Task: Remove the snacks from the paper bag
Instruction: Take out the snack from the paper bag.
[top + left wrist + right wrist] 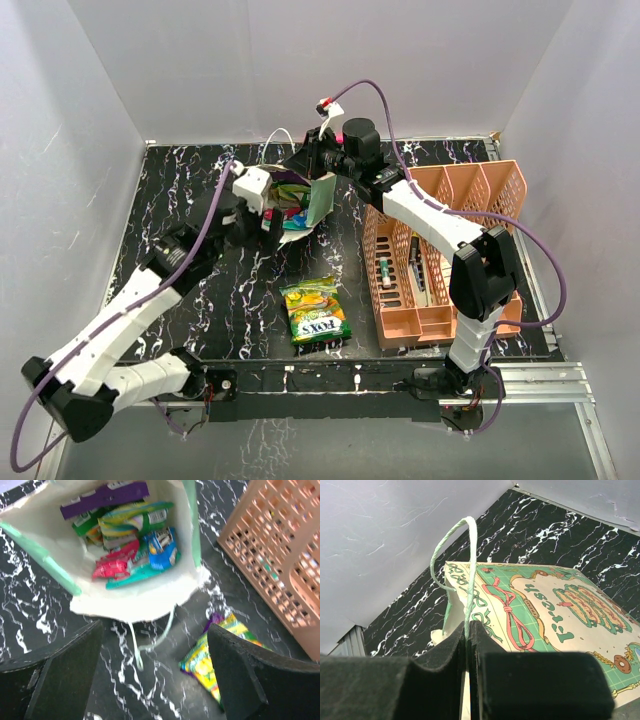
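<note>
Yellow-green packet (315,312) lies out on desk (250,300); other packets (132,545) inside paper bag (125,605); left gripper (155,645) wide, right gripper (468,630) pinching handle (470,555)

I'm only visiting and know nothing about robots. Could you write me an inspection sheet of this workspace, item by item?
Surface: black table with white veining.
Job's things: paper bag open, with purple, red, blue and green snacks inside; one yellow-green packet lies out on the table.
Clutter: peach organiser on the right, with small items inside.
Grippers: left gripper open, facing the bag's mouth; right gripper shut on the cord handle.
Cables: purple cables run along both arms.
Surroundings: plain white walls.
</note>
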Robot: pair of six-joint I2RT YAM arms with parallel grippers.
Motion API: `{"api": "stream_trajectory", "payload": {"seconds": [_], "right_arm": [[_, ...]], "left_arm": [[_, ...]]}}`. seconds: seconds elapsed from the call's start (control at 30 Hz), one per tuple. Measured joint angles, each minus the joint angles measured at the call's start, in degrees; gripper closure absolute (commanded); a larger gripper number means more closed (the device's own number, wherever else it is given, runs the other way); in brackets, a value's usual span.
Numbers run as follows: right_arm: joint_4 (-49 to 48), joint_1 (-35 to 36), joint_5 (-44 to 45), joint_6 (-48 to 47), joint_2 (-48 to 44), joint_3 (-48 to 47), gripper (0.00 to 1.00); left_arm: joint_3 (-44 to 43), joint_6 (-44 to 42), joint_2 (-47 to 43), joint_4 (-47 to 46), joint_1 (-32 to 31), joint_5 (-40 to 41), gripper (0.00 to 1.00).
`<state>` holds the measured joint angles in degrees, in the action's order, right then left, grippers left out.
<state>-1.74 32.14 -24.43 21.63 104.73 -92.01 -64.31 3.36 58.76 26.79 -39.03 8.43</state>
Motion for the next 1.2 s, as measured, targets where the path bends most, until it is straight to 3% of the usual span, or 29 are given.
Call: {"api": "stream_trajectory", "payload": {"seconds": [0.13, 0.3, 0.57, 0.87, 1.2], "right_arm": [[0.04, 0.0, -0.17, 0.13, 0.0, 0.0, 0.93], [0.04, 0.0, -0.17, 0.39, 0.0, 0.0, 0.93], [0.04, 0.0, -0.13, 0.74, 0.0, 0.0, 0.93], [-0.17, 0.0, -0.15, 1.29, 0.0, 0.0, 0.93], [-0.17, 0.0, -0.11, 1.38, 0.0, -0.02, 0.93]], "left_arm": [[-0.48, 1.29, 7.48, -7.52, 6.14, -3.63, 0.36], [0.09, 4.63, 17.86, -17.73, 8.61, -4.63, 0.45], [3.56, 20.31, 22.6, -31.54, 9.31, 0.48, 0.41], [5.75, 49.96, 28.17, -33.29, 9.35, 10.62, 0.47], [3.06, 66.51, 34.16, -32.85, 9.35, 16.68, 0.38]]}}
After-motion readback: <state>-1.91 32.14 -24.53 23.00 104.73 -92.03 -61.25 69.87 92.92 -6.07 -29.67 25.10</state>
